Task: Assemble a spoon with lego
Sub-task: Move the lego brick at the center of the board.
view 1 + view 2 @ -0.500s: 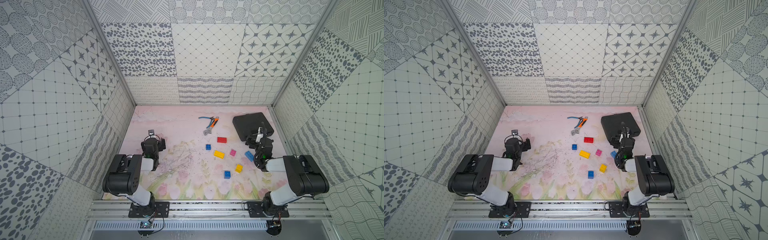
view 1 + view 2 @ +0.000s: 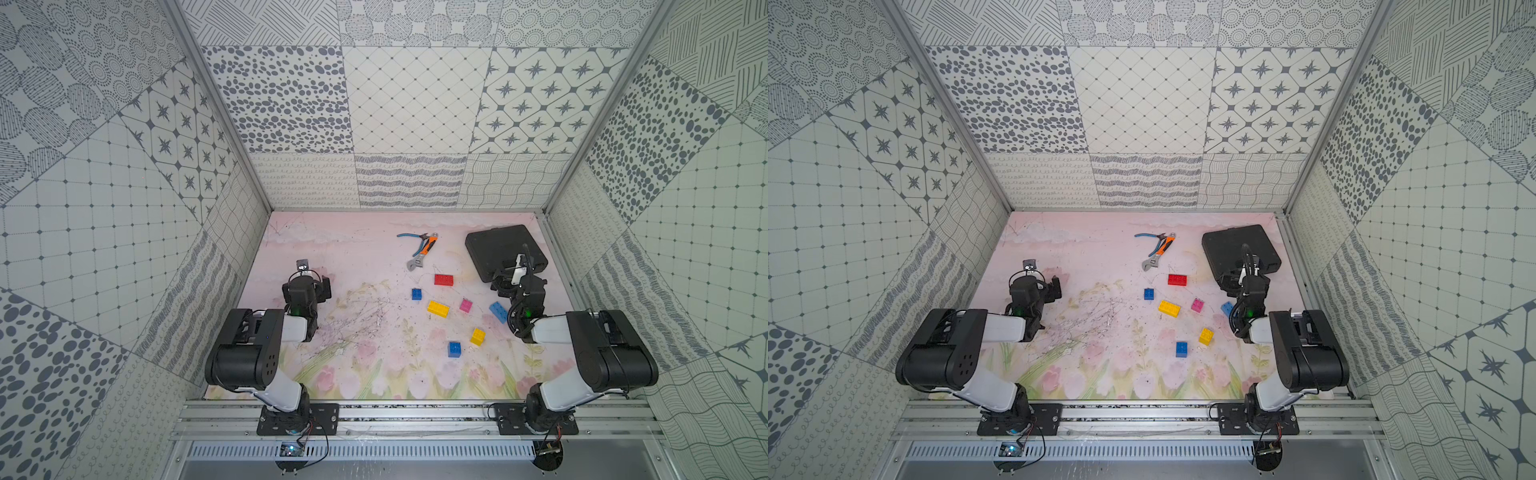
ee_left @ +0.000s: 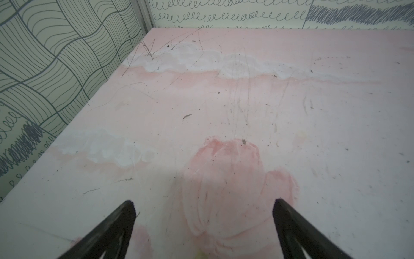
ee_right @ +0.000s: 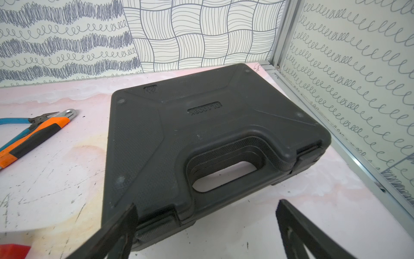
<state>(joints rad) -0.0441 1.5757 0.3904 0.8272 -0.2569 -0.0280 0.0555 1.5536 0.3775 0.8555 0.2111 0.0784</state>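
Observation:
Several loose lego bricks lie apart on the pink flowered mat in both top views: a red oblong, a small blue, a yellow oblong, a pink, a light blue, a small yellow and a blue. No spoon is in view. My left gripper is open over bare mat, far left of the bricks. My right gripper is open, empty, facing the black case, with the light blue brick just beside its wrist. A red brick corner shows in the right wrist view.
A closed black tool case lies at the back right, near the wall. An orange-handled wrench and blue-handled pliers lie behind the bricks. Patterned walls enclose the mat on three sides.

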